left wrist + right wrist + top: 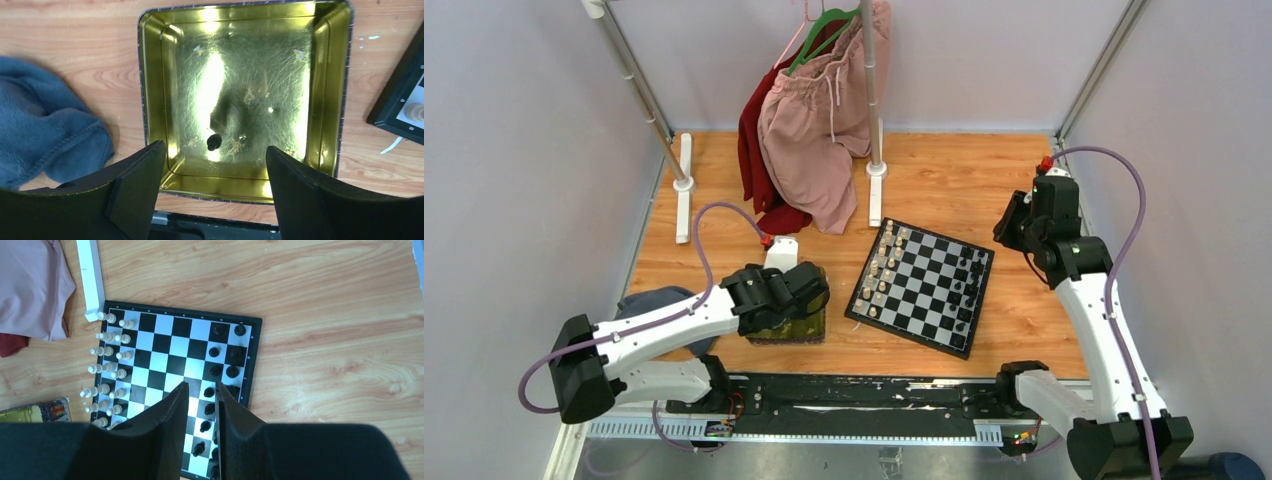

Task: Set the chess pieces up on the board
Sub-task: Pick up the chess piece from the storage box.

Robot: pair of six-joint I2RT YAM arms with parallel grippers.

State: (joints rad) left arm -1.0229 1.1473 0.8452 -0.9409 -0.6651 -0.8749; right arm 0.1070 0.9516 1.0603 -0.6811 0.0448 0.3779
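**Fig. Lone black piece in the tray, board largely set**

Left wrist view: shows one black piece [213, 142], apparently standing upright, on the floor of the shiny tray [150, 75] near the front wall. Shows the left fingers [137, 187] spread wide above it, holding nothing.

Right wrist view: shows the right fingers [167, 432] parted by only a narrow gap and empty, above the board [175, 347]. Shows black pieces [231, 371] standing along one edge and cream pieces [107, 351] along the opposite one.

Top view: places the tray near the board on the wooden tabletop [325, 340], with a blue cloth [45, 120] at its other side.

Handling, as judged: likely light, hard and smooth (prone to roll or skid on polished metal if nudged). Calls for a pinch across the narrow waist, at right angles to the long axis, with both fingers meeting it together. Probably needs little force. Risks scraping the tray floor on a low approach, given so small a target.
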